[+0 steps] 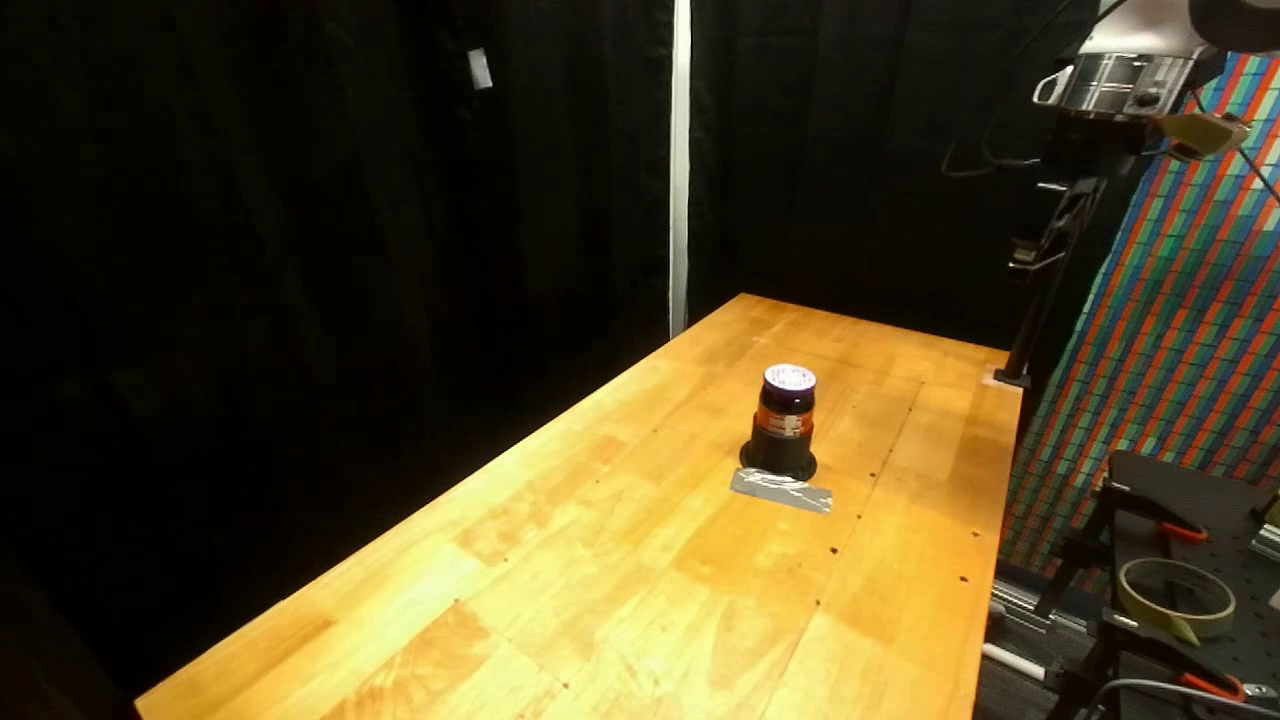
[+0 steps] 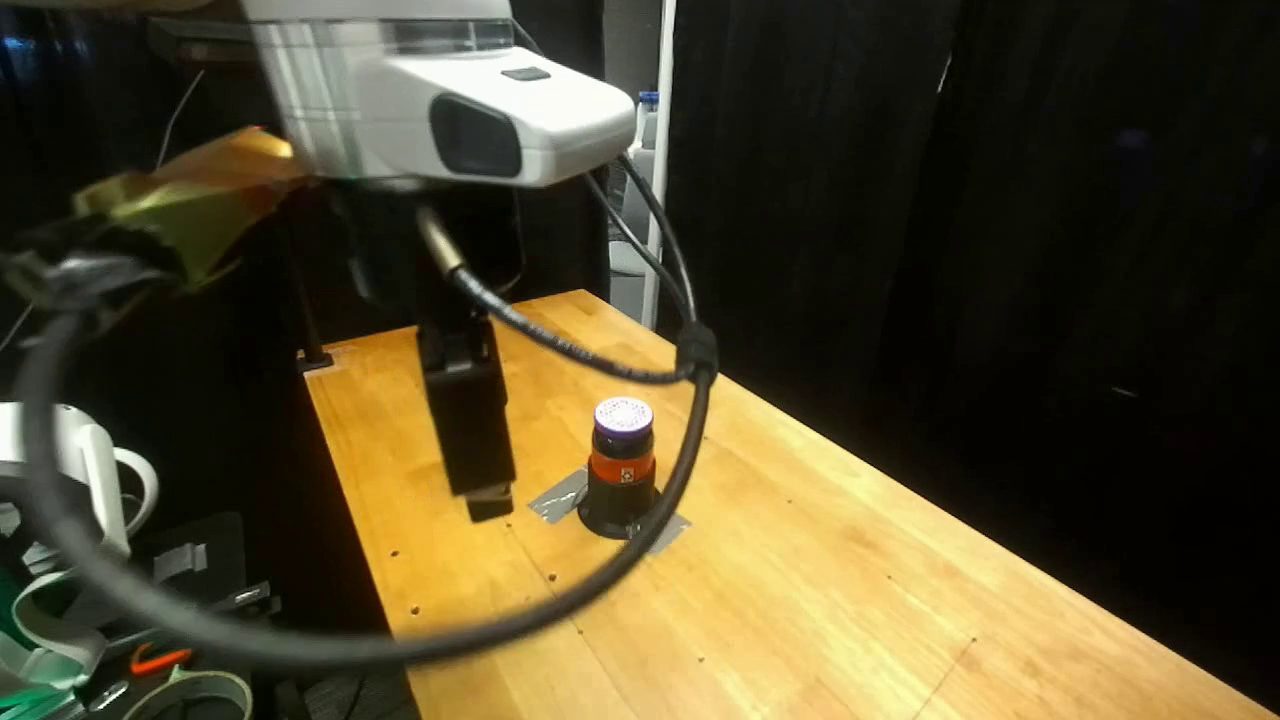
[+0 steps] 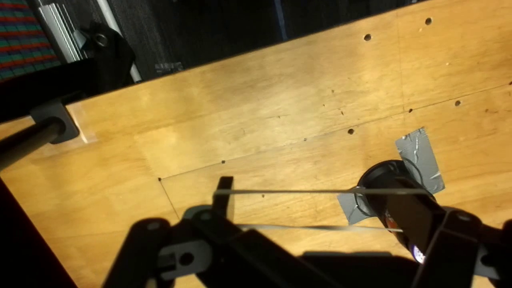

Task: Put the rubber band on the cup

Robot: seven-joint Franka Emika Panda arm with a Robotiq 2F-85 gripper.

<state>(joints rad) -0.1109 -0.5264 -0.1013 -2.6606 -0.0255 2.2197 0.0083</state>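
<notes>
While the cup (image 2: 622,465) stands upright on the wooden worktop (image 1: 600,560), the tool (image 3: 320,206) hangs up in the air, well apart from it and pointing down. Its two fingers (image 3: 224,198) are spread wide, with a thin pale rubber band (image 3: 296,191) stretched across between them, so in the wrist view you get two strands running pretty much side by side over the gap. Cup's a dark little cylinder with a white speckled top, a purple rim and an orange label round it, and its lower end sits in a black base (image 2: 612,507). Grey tape (image 3: 424,162) laps over the edge of that base on two sides. From the wrist camera one finger blocks part of the cup, and both strands cross in front of it or its base, so I can't judge height from that angle. In an exterior view the tool (image 2: 490,505) looks edge-on and a bit blurry. Also, a black pole (image 3: 28,141) stands at the worktop's edge near a corner, black curtains (image 1: 350,250) hang behind, and a thick cable (image 2: 380,650) loops from the arm (image 2: 570,110) across the foreground of an exterior view.
</notes>
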